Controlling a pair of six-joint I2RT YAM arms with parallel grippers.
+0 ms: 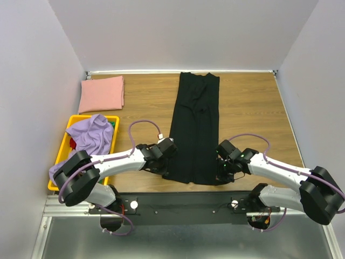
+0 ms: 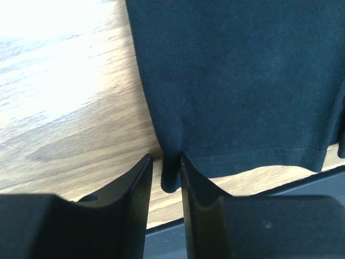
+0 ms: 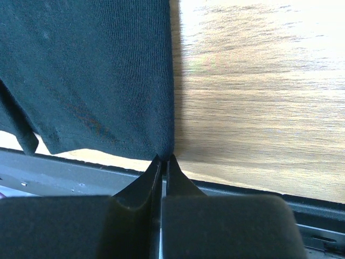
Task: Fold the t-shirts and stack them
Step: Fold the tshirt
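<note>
The black t-shirt (image 1: 195,129) lies folded into a long narrow strip down the middle of the table, from the far edge to the near edge. My left gripper (image 1: 163,168) is at its near left corner. In the left wrist view (image 2: 166,157) the jaws stand slightly apart with the hem corner of the black shirt (image 2: 242,81) between them, touching only the right finger. My right gripper (image 1: 222,174) is shut on the near right corner, which the right wrist view (image 3: 164,157) shows pinched at the edge of the black shirt (image 3: 91,70). The dusty pink t-shirt (image 1: 102,93) lies folded at the back left. The lavender t-shirt (image 1: 89,135) lies crumpled in the crate.
A yellow plastic crate (image 1: 71,121) stands at the left edge of the table and holds the lavender shirt. The wooden table (image 1: 253,108) is walled in on the left, right and far sides. A metal rail (image 1: 188,202) runs along the near edge.
</note>
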